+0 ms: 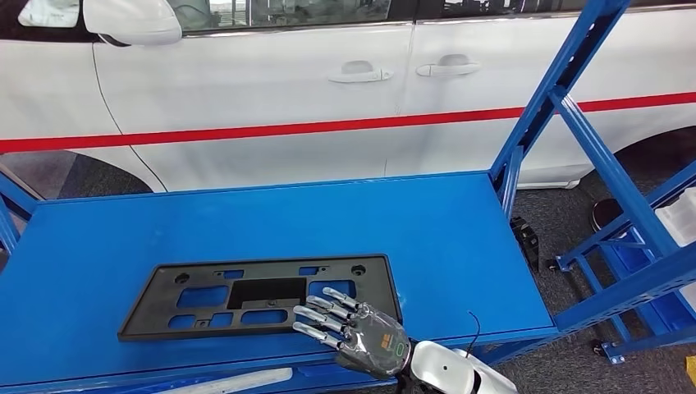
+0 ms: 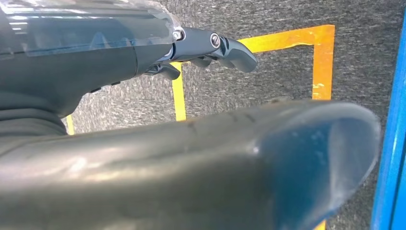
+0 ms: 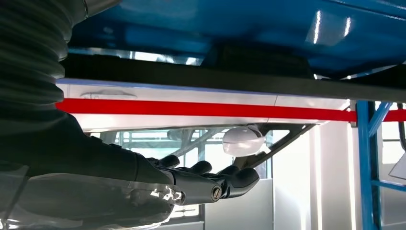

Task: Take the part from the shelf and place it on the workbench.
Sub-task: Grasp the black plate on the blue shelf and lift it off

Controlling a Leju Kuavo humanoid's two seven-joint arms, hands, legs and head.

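The flat black plastic plate with rectangular cut-outs [image 1: 258, 297] is lying on the blue metal workbench top [image 1: 271, 222], close to the near edge and left of the middle, its long sides running roughly along that edge. The robot's right hand [image 1: 353, 330] is coming in from below with its fingers [image 1: 316, 313] stretched out, a little apart, and lying over the plate's near right corner; it is gripping nothing. In the right wrist view the same hand [image 3: 191, 184] is showing its dark fingers extended side by side, with the plate's thin dark edge [image 3: 201, 79] and the blue top running across the frame just beside them.

Behind the plate, a wide stretch of bare blue surface is reaching to the far edge, and more is lying open to the left and right of it. Just beyond the far edge, a white car behind a red barrier belt is standing side-on. At the bench's right end, slanted blue steel frame struts [image 1: 574, 123] are rising and crossing, with grey floor showing between them.

The left hand [image 2: 158, 143] is hanging over grey speckled carpet [image 2: 287, 67] marked with yellow tape lines [image 2: 316, 38], its dark fingers [image 2: 230, 48] slightly bent, holding nothing, beside a blue upright edge [image 2: 390, 143].
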